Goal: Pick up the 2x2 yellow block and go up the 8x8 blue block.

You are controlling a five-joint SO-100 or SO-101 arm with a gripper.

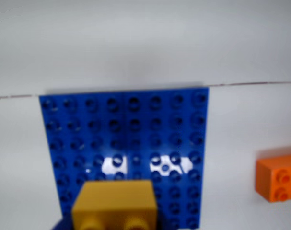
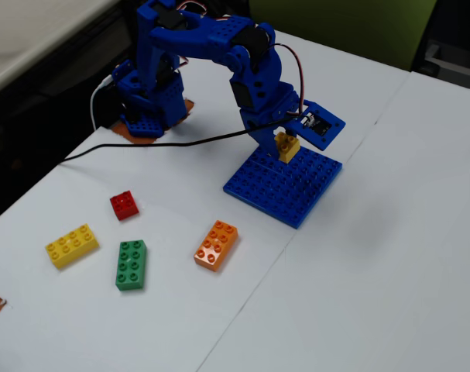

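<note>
The 2x2 yellow block (image 2: 287, 147) is held in my gripper (image 2: 289, 149), just above the 8x8 blue block (image 2: 285, 194), over its far-left part in the fixed view. I cannot tell whether the block touches the studs. In the wrist view the yellow block (image 1: 115, 205) fills the bottom centre, studs toward the camera, in front of the blue baseplate (image 1: 135, 129). My gripper (image 1: 115, 223) is shut on the yellow block; its fingers are mostly out of frame in the wrist view.
An orange eight-stud brick (image 2: 217, 244) lies near the baseplate's front-left and shows at the right edge of the wrist view (image 1: 279, 183). A green brick (image 2: 131, 264), a long yellow brick (image 2: 71, 246) and a small red brick (image 2: 124, 205) lie further left. A black cable (image 2: 165, 144) crosses the table.
</note>
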